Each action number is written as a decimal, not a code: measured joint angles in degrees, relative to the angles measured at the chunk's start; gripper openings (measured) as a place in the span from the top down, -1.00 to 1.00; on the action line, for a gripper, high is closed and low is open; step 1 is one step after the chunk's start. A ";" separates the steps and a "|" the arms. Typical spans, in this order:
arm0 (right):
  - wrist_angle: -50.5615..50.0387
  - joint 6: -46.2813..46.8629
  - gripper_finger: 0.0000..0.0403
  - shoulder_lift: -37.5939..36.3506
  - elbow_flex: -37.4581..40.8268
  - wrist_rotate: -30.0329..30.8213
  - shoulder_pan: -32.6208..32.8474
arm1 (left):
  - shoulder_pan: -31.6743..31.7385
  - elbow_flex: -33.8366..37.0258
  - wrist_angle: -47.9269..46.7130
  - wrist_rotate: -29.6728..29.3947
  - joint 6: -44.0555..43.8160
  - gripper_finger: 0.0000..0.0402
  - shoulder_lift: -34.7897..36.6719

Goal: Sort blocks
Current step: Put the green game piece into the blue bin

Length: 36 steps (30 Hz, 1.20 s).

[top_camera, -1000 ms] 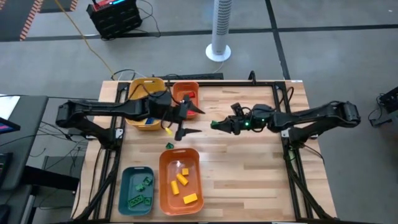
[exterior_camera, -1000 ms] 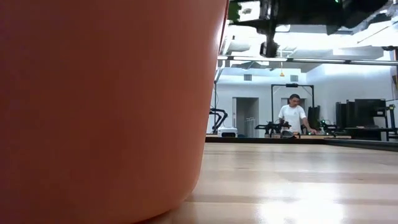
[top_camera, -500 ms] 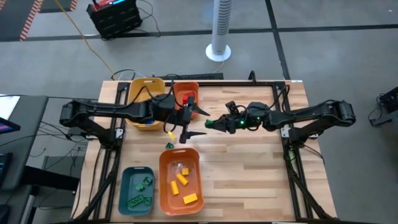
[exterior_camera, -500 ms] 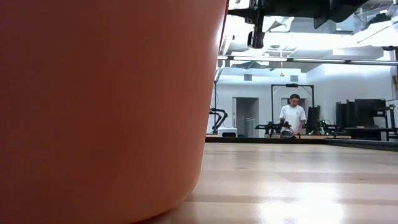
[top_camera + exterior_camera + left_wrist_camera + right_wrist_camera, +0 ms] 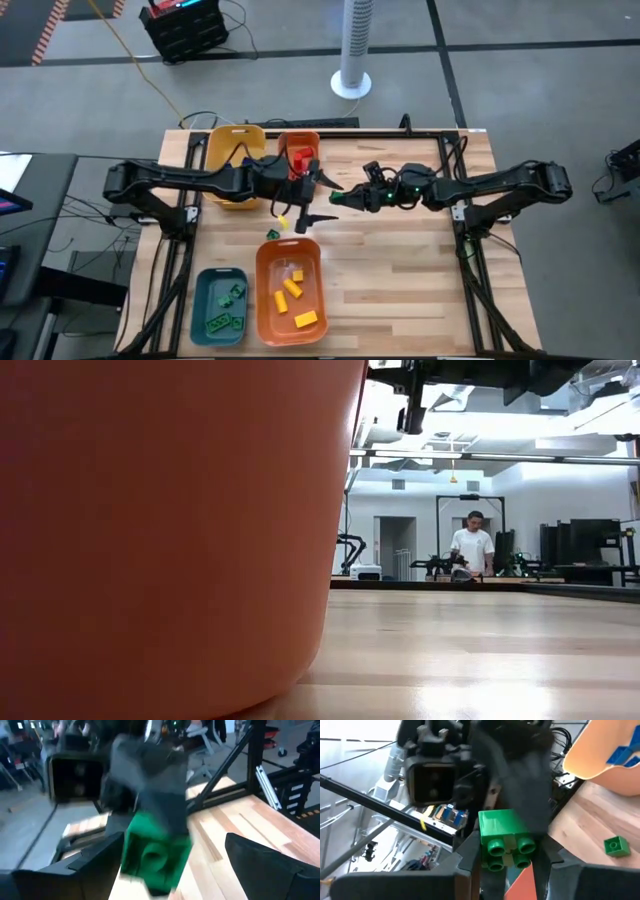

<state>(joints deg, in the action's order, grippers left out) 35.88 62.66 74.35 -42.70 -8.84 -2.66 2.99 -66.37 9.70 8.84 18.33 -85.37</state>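
Note:
Above the table's middle, my right gripper is shut on a green block, also seen in the left wrist view. My left gripper is open, one finger on either side of that block, and I see no touch. A loose green block lies flat on the wood below the grippers. Red blocks lie in the small orange bin, yellow ones in the large orange bin, and green ones in the teal bin. My right gripper pinches the green block's two opposite sides between its two fingers. The fingers reach in level from the table's right. The block is lifted clear of the table, with its studs turned back toward my right wrist.
A yellow bin with a blue block stands at the far left beside the small orange bin. The large orange bin's wall fills the left of the low view. Bare wood lies to the right. A person stands far off in the room.
My left gripper has gone toward the table's right, staying open, and its fingers now stand on either side of the green block. My right gripper, still shut on that block, has gone a little toward the table's left and up, then kept still.

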 joint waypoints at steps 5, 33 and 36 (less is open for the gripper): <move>-0.99 0.40 0.44 0.00 0.00 -0.04 0.04 | -1.53 0.00 0.30 -2.12 3.08 -0.42 -0.16; -4.18 4.01 -0.52 -0.26 0.00 -3.59 -4.72 | -1.86 0.00 -0.03 -2.46 -0.64 0.35 0.28; -5.79 3.37 -0.52 -1.34 0.00 -4.65 -5.68 | -1.60 0.00 -0.64 -2.47 -1.47 0.35 1.05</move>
<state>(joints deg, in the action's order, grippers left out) 30.09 66.03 73.01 -42.70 -13.49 -8.34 1.38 -66.37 9.06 6.37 16.86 -84.32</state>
